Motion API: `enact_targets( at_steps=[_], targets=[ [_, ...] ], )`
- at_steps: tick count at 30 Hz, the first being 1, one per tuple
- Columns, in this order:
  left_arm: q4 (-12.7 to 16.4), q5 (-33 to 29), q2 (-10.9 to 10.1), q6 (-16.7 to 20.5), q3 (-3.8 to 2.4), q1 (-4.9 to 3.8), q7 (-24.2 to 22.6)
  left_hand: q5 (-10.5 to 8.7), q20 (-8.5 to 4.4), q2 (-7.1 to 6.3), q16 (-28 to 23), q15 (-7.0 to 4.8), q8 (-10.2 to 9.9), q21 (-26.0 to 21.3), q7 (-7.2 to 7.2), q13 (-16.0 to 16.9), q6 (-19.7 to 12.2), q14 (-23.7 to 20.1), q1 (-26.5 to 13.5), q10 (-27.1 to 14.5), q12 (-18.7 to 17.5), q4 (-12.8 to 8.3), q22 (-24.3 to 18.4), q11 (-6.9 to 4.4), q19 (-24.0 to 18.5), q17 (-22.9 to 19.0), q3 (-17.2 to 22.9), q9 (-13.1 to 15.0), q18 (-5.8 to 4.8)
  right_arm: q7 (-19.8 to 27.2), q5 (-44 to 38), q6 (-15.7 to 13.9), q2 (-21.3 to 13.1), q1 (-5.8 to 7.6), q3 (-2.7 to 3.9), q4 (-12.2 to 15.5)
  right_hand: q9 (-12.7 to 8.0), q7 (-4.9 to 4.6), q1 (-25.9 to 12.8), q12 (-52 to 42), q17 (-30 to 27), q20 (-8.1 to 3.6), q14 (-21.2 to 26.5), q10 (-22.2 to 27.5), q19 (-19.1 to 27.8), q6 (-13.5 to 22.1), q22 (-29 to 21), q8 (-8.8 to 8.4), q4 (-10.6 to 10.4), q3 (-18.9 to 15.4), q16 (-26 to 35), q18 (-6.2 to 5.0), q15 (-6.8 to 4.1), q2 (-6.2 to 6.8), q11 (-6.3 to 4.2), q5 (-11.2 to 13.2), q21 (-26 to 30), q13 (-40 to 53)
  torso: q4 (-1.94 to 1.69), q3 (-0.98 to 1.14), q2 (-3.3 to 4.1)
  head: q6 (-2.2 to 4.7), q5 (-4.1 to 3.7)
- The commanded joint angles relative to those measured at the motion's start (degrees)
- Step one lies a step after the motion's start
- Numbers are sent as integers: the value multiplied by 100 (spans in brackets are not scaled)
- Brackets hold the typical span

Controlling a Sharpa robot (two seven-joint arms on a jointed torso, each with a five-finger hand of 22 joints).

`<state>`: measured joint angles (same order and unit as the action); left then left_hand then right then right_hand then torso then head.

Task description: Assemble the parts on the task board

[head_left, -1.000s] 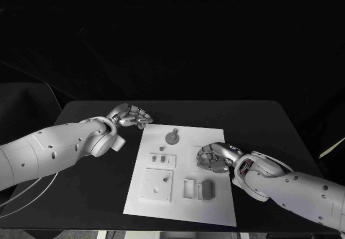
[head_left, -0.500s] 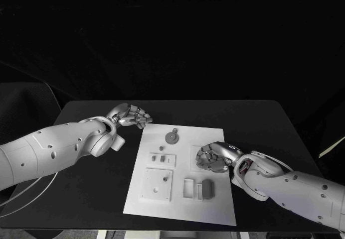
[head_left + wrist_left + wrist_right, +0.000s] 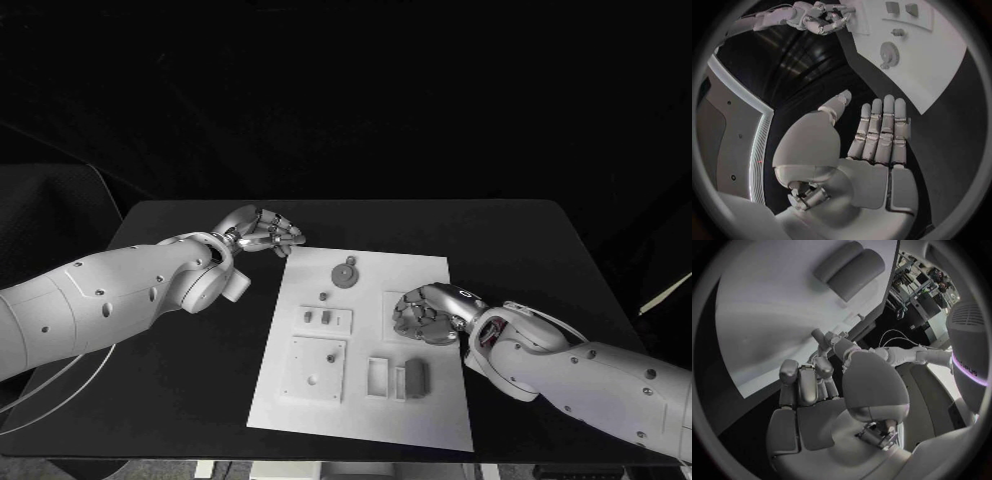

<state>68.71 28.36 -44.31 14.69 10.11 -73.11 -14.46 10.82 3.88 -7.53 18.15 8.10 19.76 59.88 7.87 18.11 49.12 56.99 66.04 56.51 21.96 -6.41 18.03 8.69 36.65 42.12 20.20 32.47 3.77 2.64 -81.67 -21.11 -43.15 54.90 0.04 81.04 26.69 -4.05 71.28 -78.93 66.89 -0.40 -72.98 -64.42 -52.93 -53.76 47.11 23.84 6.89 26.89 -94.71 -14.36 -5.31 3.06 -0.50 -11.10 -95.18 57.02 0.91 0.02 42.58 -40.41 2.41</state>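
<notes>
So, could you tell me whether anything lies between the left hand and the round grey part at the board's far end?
Nothing visible does: only black table and bare task board separate the left hand from the round part.

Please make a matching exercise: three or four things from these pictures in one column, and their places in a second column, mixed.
Things:
1. left hand
2. right hand
3. round part
4. dark block part

Places:
A. over the task board's right side
B. beside the board's far left corner, over the black table
C. near side of the board
D. far end of the board

Pairs: 1-B, 2-A, 3-D, 4-C
</notes>
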Motion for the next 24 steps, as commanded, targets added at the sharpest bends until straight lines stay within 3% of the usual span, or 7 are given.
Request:
enact_targets(
  at_steps=[1, 16, 24],
  targets=[
    [5, -23, 10, -43, -3, -3, -35, -14, -4, 24, -28, -2, -10, -19, 37, -10, 16, -51, 31, -17, -39, 25, 7, 15, -27, -7, -25, -2, 86, 118, -59, 37, 9, -6, -1, -10, 106, -377, 1, -25, -8, 6, -23, -42, -25, -641, 6, 115, -9, 32, -126, -54, 4, -75, 18, -11, -433, -11, 0, -1, 0, -3, -6],
    [-36, -23, 25, -32, -3, -2, -32, -13, -4, 26, -31, -2, -10, -20, 37, -10, 17, -52, 33, -17, -41, 25, 8, 15, -29, -8, -24, -2, 85, 180, 46, 175, -111, 2, 2, 135, 145, -338, -11, -19, 19, 7, -46, -43, -15, -834, 9, 192, -9, 76, -140, -50, 6, -212, 24, -6, -441, -24, 2, -1, -3, -18, 4],
    [-69, -23, 27, -34, -3, -1, -32, -13, -4, 27, -32, -2, -10, -21, 37, -10, 17, -52, 34, -17, -43, 25, 8, 15, -29, -9, -24, -2, 85, 219, 205, 260, -208, 119, 18, 287, 149, -335, -13, -19, 1, 8, -30, -42, -14, -850, 9, 199, -7, 75, -135, -50, 6, -214, 25, -4, -442, -25, 2, -1, -2, -9, -4]
  ],
)
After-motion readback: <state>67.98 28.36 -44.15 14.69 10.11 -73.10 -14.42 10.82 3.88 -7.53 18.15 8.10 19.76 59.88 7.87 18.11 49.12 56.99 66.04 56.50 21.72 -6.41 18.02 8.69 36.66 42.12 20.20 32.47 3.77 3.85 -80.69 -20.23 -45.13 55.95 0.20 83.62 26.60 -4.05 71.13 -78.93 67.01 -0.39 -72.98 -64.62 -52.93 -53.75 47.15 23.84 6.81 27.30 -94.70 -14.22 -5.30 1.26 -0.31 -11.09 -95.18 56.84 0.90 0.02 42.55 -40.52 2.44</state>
